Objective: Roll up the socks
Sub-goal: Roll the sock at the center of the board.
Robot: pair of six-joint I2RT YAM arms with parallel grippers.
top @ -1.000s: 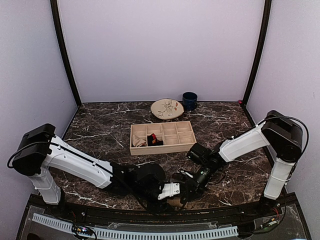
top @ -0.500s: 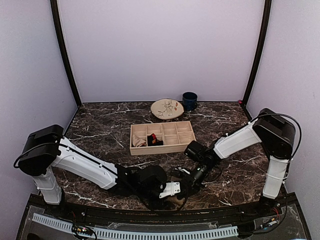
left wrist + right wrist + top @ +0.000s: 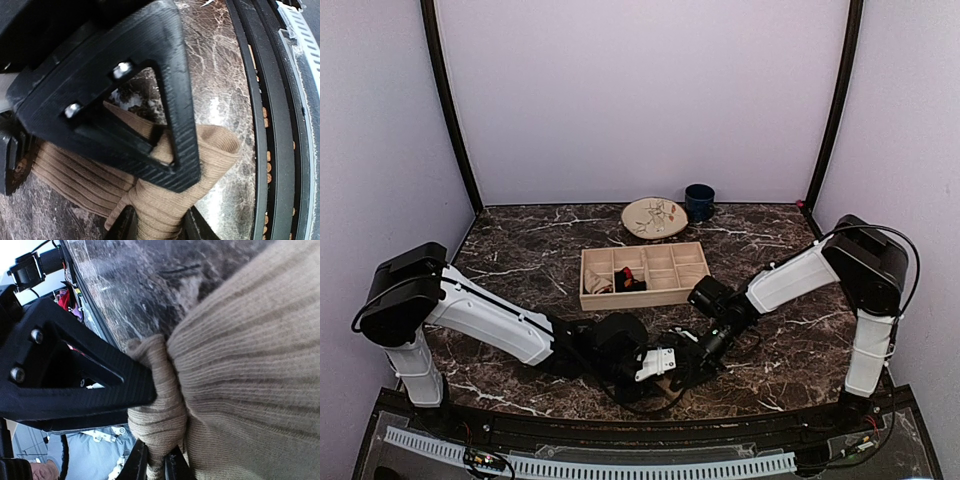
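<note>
The plain tan ribbed sock is bunched between both grippers near the table's front edge. It fills the right wrist view. My left gripper is closing on a thick fold of it, and my right gripper is shut on a thin fold of it. In the top view the two grippers meet, left and right, and hide most of the sock. The beige striped sock and the black argyle sock lie in compartments of the wooden box.
The wooden divided box stands mid-table behind the grippers. A patterned plate and a dark blue mug sit at the back. The black front rail runs close beside the sock.
Both grippers have moved together away from the front edge, toward the box, still at the tan sock. The bit of sock seen earlier below them shows less now.
</note>
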